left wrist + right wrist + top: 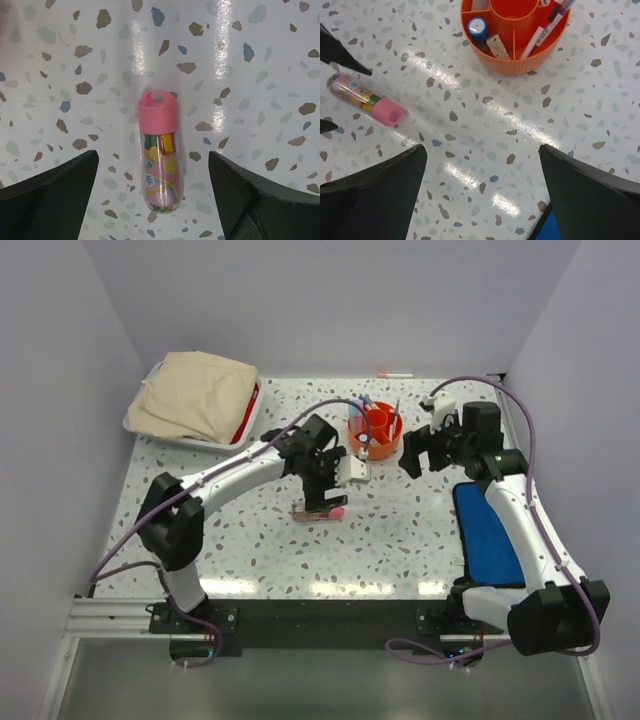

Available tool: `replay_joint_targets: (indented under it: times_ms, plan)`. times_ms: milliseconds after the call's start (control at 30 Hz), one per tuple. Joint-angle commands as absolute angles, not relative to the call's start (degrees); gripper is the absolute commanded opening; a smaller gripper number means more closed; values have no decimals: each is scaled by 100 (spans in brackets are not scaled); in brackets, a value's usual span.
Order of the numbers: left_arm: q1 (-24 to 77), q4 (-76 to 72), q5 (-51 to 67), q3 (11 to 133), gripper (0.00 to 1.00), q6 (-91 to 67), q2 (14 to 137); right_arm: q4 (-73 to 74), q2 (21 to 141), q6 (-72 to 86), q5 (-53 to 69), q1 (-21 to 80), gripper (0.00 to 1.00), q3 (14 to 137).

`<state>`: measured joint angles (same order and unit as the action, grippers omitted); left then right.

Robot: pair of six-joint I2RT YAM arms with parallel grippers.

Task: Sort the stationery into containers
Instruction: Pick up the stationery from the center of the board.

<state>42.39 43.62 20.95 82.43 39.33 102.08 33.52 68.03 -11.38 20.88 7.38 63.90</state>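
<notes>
A clear tube (pixel 160 155) with a pink cap and colourful contents lies flat on the speckled table; it also shows in the top view (pixel 320 510) and the right wrist view (pixel 365 97). My left gripper (pixel 152 165) is open, hovering over the tube with a finger on each side, not touching it; in the top view it (pixel 325 492) points down. The orange tub (pixel 385 450) holds white pens (pixel 540 35) and a blue-capped marker (pixel 479 27). My right gripper (pixel 482 150) is open and empty, just right of the tub (pixel 520 62).
A beige cloth bundle (pixel 195 395) lies on a white tray at the back left. A thin pen (pixel 395 375) lies by the back wall. A flat blue mat (pixel 487 535) lies under my right arm. Walls close in on three sides.
</notes>
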Motion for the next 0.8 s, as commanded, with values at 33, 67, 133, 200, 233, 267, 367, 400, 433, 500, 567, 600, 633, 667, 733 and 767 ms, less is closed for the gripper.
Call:
replay_joint_targets:
  times_ms: [33, 67, 133, 200, 233, 267, 367, 400, 433, 500, 567, 600, 633, 667, 733, 767]
  plan:
    - [4500, 5165, 1626, 9208, 92, 4166, 10897, 3340, 6724, -1002, 1530, 677, 99, 6530]
    - [4517, 5255, 1643, 9324, 90, 4114, 11029, 3262, 6698, -950, 1512, 659, 99, 6530]
    - [4518, 5282, 1626, 9413, 90, 4052, 11232, 3173, 6645, -792, 1529, 615, 99, 6522]
    - [4526, 5177, 1574, 9334, 90, 4069, 11276, 3068, 6627, -660, 1582, 598, 99, 6530]
    - [4535, 5072, 1530, 9247, 90, 4095, 11302, 3059, 6644, -616, 1591, 598, 99, 6548]
    - [4544, 5063, 1434, 9229, 90, 4165, 11329, 3059, 6653, -580, 1608, 589, 99, 6583]
    - [4535, 5124, 1406, 9211, 90, 4219, 11496, 3067, 6627, -545, 1635, 545, 99, 6609]
    - [4544, 5054, 1406, 9176, 90, 4219, 11540, 3076, 6618, -588, 1635, 528, 99, 6618]
    - [4535, 4993, 1424, 9106, 90, 4184, 11549, 3085, 6618, -615, 1626, 519, 99, 6618]
    - [4553, 4879, 1441, 9070, 90, 4166, 11636, 3067, 6636, -624, 1608, 484, 99, 6618]
    - [4544, 4817, 1424, 9088, 90, 4131, 11742, 3050, 6671, -598, 1635, 440, 99, 6653]
    - [4553, 4756, 1424, 9088, 90, 4113, 11838, 3050, 6671, -572, 1643, 431, 99, 6662]
    - [4544, 4737, 1424, 9088, 90, 4096, 11882, 3059, 6680, -563, 1652, 422, 99, 6688]
    - [4544, 4711, 1424, 9070, 90, 4078, 11926, 3059, 6671, -563, 1652, 413, 99, 6697]
    - [4544, 4580, 1433, 8983, 89, 4026, 11979, 3059, 6680, -589, 1652, 387, 99, 6697]
    - [4553, 4527, 1424, 8948, 88, 4017, 11997, 3067, 6680, -606, 1644, 378, 99, 6697]
